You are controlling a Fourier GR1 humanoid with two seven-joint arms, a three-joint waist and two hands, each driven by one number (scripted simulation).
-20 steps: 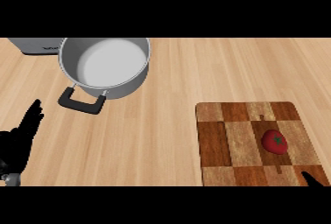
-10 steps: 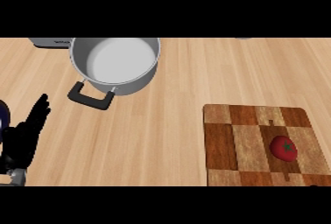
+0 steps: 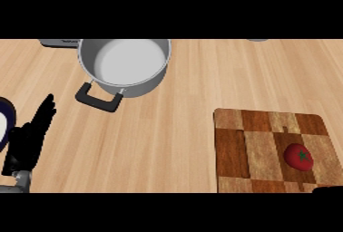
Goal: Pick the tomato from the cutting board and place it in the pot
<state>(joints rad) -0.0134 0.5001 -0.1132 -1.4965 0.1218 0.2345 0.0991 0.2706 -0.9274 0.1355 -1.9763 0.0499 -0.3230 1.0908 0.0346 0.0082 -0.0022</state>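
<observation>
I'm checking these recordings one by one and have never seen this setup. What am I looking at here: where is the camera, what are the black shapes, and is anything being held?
The picture is taken from the robot's head, looking steeply down at a wooden counter. The black shape at the lower left is the robot's left hand, fingers straight and open, resting near the edge and holding nothing. A small dark bit at the lower right corner is probably the right hand just entering; too little shows to tell more.

On the counter sits a grey pot with a black handle, open at the top, nothing visible inside. To the right lies a checkered wooden cutting board, and on it a red tomato, untouched. Nothing is held yet.
</observation>
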